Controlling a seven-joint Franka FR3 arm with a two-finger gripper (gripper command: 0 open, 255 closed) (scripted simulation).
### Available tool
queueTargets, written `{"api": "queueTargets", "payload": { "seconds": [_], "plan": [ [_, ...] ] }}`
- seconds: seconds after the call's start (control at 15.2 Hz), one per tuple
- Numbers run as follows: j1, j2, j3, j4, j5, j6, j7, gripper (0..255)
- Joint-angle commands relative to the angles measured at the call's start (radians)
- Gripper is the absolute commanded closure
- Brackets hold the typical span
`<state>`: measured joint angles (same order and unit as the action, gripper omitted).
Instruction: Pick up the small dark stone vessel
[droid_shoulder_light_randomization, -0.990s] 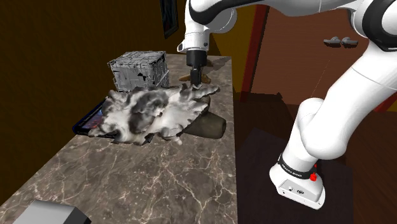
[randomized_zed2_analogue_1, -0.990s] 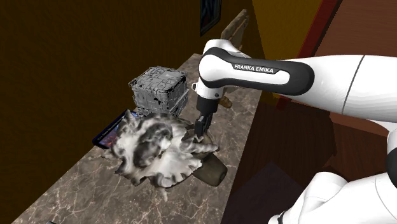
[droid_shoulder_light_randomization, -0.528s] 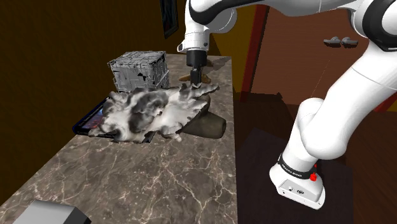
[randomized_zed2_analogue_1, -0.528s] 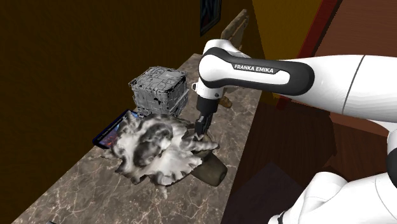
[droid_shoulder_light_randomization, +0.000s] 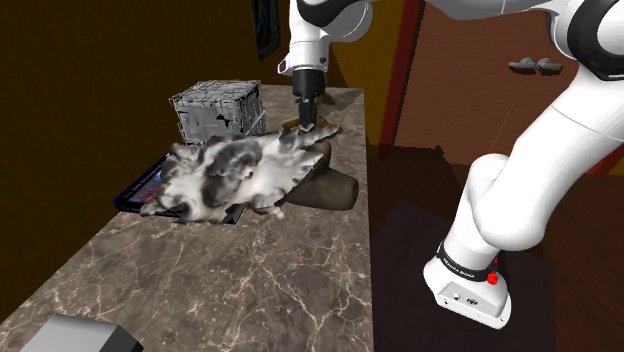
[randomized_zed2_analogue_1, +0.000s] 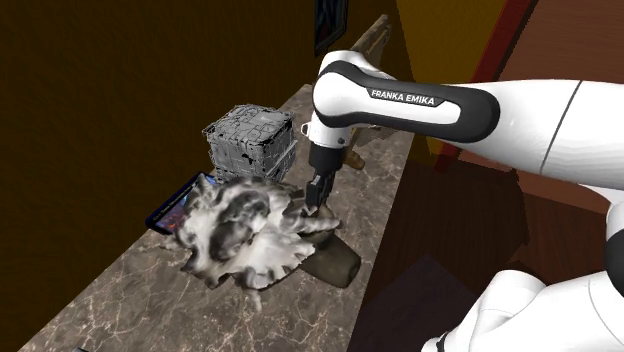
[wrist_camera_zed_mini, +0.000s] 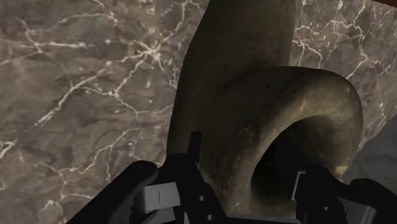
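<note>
The small dark stone vessel (droid_shoulder_light_randomization: 333, 188) lies on its side on the marble counter (droid_shoulder_light_randomization: 250, 290), partly under a grey-white crumpled mass (droid_shoulder_light_randomization: 230, 172). Its mouth end tilts up toward my black gripper (droid_shoulder_light_randomization: 306, 122), which comes down at the far edge of the mass. In the wrist view the brownish-dark vessel (wrist_camera_zed_mini: 254, 95) shows its open mouth right at my gripper (wrist_camera_zed_mini: 245, 167). One finger (wrist_camera_zed_mini: 195, 147) presses the outside of the vessel's wall, and the other is visible at the open mouth. In the second exterior view the gripper (randomized_zed2_analogue_1: 316, 203) stands above the vessel (randomized_zed2_analogue_1: 338, 265).
A grey ribbed cube (droid_shoulder_light_randomization: 216, 112) stands behind the crumpled mass, and a dark flat tray (droid_shoulder_light_randomization: 138, 190) lies under it. A brown object (randomized_zed2_analogue_1: 356, 155) sits at the counter's far end. A grey box (droid_shoulder_light_randomization: 82, 336) is at the near corner. The counter's edge drops off beside the vessel.
My gripper has risen a little. The vessel's mouth end has come up with it, the body has shifted toward the counter's edge, and the crumpled mass has been nudged.
</note>
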<state>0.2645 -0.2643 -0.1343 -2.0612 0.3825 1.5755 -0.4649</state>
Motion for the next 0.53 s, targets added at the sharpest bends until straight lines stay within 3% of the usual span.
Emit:
{"api": "queueTargets", "payload": {
  "seconds": [0.0,0.46],
  "plan": [
    [0.0,-0.006,-0.001,0.022,0.0,-0.023,0.01,255],
    [0.001,0.0,-0.005,0.119,0.002,-0.109,0.041,255]
  ]
}}
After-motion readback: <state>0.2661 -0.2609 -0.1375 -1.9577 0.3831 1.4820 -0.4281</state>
